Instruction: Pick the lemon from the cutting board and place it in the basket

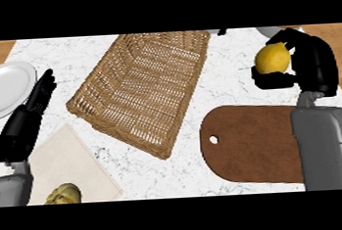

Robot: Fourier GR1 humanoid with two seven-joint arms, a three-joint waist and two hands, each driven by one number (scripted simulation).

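Right forearm (326, 148) fills the 4 o'clock corner over the cutting board (251, 144). Up at 2 o'clock, the right hand (305, 63) has fingers curled around the lemon (272, 57), just right of the basket (140, 86). Left hand (29, 119) rests at 9 o'clock, fingers straight.

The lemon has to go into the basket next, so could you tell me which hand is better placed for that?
The right hand: its fingers already curl round the lemon, just right of the basket. The left hand rests open near the white plate, holding nothing.
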